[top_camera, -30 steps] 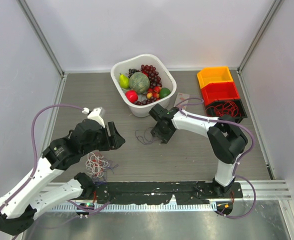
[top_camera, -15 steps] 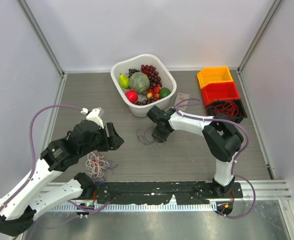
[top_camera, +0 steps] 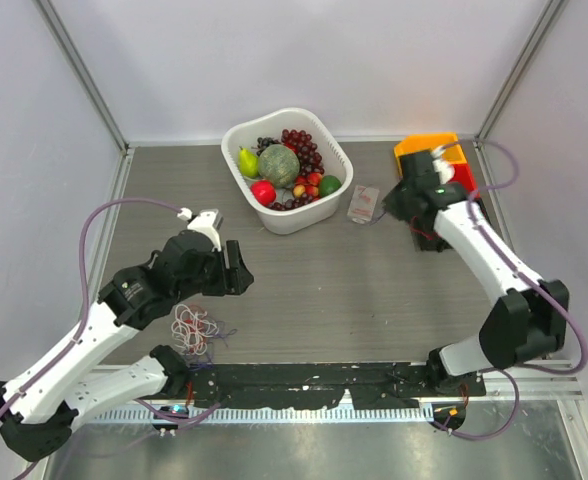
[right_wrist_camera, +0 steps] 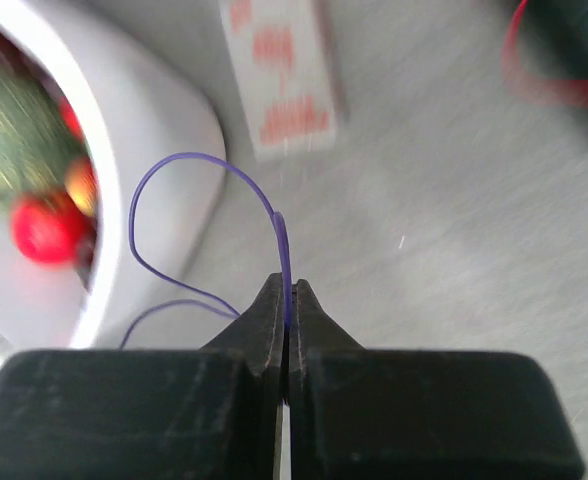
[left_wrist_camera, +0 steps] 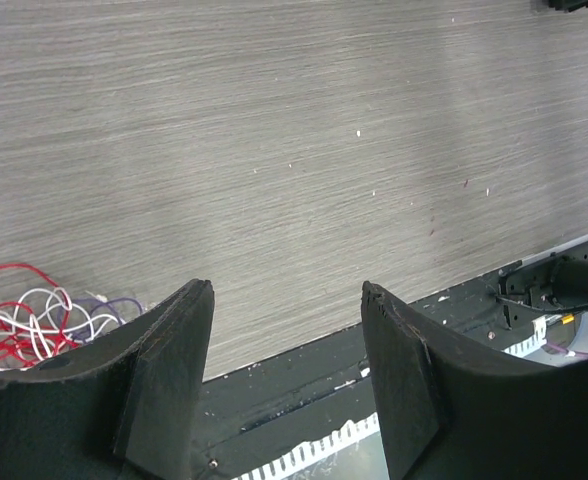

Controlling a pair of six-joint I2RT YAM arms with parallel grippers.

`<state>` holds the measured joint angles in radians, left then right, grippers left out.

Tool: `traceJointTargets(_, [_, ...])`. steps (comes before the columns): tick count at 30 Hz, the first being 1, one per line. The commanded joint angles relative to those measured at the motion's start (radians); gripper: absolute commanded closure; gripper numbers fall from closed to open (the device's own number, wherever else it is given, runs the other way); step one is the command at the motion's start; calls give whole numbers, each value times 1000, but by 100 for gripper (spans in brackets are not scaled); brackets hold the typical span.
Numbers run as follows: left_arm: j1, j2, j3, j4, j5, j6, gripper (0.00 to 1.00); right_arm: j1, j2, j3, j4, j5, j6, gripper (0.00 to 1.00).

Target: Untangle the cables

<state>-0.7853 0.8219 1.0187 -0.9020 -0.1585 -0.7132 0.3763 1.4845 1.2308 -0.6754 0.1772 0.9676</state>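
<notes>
A fist-sized bunch of cables (top_camera: pixel 194 328), thin red, white and purple wires, lay on the grey table (top_camera: pixel 374 290) close to its front edge, near the left gripper (top_camera: pixel 236 272). That gripper's fingers stood wide apart and held nothing. The right gripper (right_wrist_camera: pixel 287 300), over by the coloured bins (top_camera: pixel 444 180) and a small packet (top_camera: pixel 364 203), was pinched tight on one purple wire (right_wrist_camera: pixel 204 190), which drooped in a loose loop. The wires looked light, floppy and quick to snag. A free end or an outer loop seemed the best place to grip.
</notes>
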Motion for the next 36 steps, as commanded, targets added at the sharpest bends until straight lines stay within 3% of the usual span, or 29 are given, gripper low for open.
traceJointTargets(1, [3, 29, 35, 71, 5, 47, 36, -181, -63, 119, 49, 13, -256, 99])
traceJointTargets(4, [3, 42, 38, 81, 17, 58, 36, -342, 11, 224, 101, -35, -296, 99])
traceJointTargets(10, [3, 36, 52, 74, 22, 72, 35, -497, 190, 314, 272, 23, -401, 99])
traceJointTargets(15, [3, -9, 67, 31, -21, 63, 34, -511, 368, 380, 275, 133, -578, 99])
traceJointTargets(22, [3, -43, 41, -26, -98, 2, 28, -510, 448, 348, 336, 143, -667, 99])
traceJointTargets(24, [3, -18, 38, -66, -131, -47, 28, -510, 474, 387, 291, 162, -670, 95])
traceJointTargets(27, [4, 25, 40, -124, -162, -92, 23, -508, 497, 459, 203, 171, -658, 75])
traceJointTargets(30, [11, 58, 44, -173, -182, -115, 18, -505, 496, 507, 77, 203, -629, 60])
traceJointTargets(34, [69, 95, 40, -244, -188, -153, 14, -504, 409, 464, 54, 202, -626, 52])
traceJointTargets(36, [119, 100, 26, -281, -199, -192, 8, -501, 355, 466, 15, 199, -623, 51])
